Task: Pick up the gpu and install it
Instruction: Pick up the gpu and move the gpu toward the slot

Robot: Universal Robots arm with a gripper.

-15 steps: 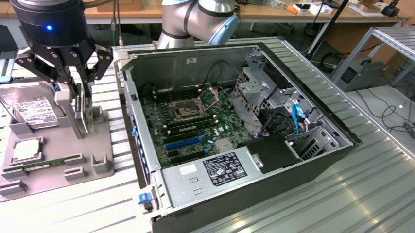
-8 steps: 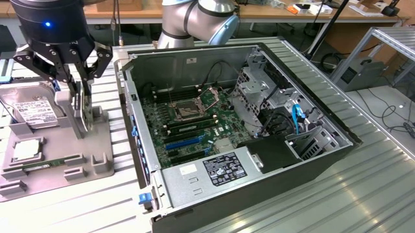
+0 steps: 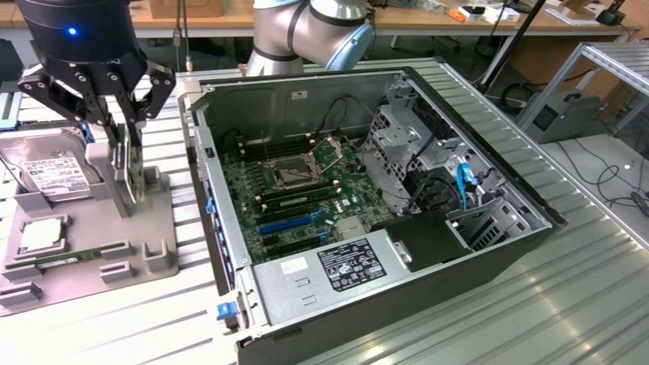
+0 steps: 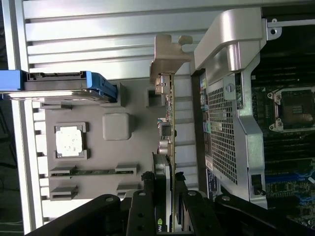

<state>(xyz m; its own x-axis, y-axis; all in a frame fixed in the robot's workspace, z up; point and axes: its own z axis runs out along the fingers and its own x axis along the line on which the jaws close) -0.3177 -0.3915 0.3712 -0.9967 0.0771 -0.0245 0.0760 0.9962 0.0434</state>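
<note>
Hard drive (image 3: 45, 175) at 9 o'clock in the exterior view is chopped off by the frame edge, label's too tiny to read. On the wrist view, one end of the gpu (image 4: 171, 103) disappears behind the tool (image 4: 164, 179).

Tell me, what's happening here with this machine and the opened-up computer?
A robot arm's black fingers are closed on either side of a thin dark circuit card with a silver metal bracket. The card is held on edge above a grey plastic parts tray, beside the open grey metal computer case. The card looks lifted out of its tray slot rather than seated, and it is not yet in the case.
</note>
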